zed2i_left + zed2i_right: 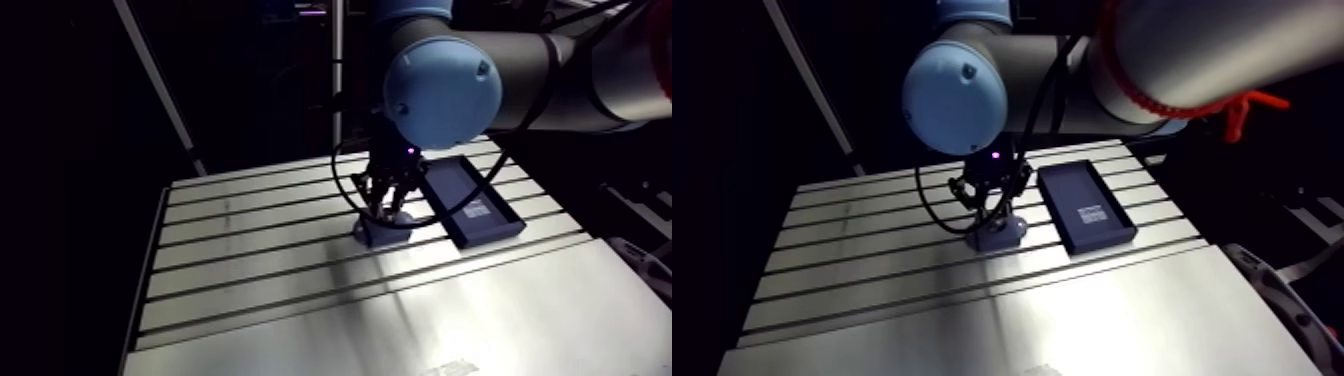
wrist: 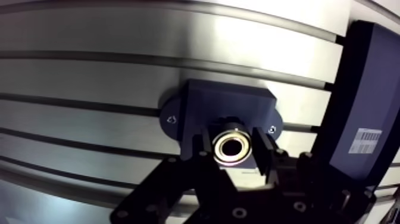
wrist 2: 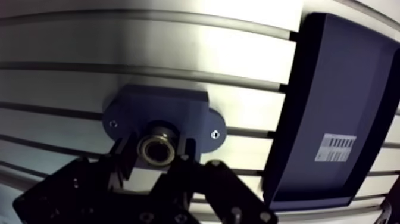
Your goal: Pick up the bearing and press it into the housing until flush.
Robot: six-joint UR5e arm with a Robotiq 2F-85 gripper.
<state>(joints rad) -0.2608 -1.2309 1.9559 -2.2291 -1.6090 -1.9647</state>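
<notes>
Bearing (image 2: 231,149), a shiny metal ring, is clamped between the fingers of the gripper (image 3: 156,152), over the middle of the dark housing (image 2: 226,104) on the table (image 2: 89,77). The fingers hide how deep it sits. The arm points straight down onto the housing. Beside the housing lies a tray (image 3: 342,89); its white label (image 3: 335,148) is unreadable.

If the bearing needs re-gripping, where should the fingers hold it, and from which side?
Hold the bearing by its outer ring, one finger on each opposite side, coming straight down from above. It is round, with its bore facing up over the housing, so only the curved outer wall offers two opposed faces. The gripper clamps it that way now.
</notes>
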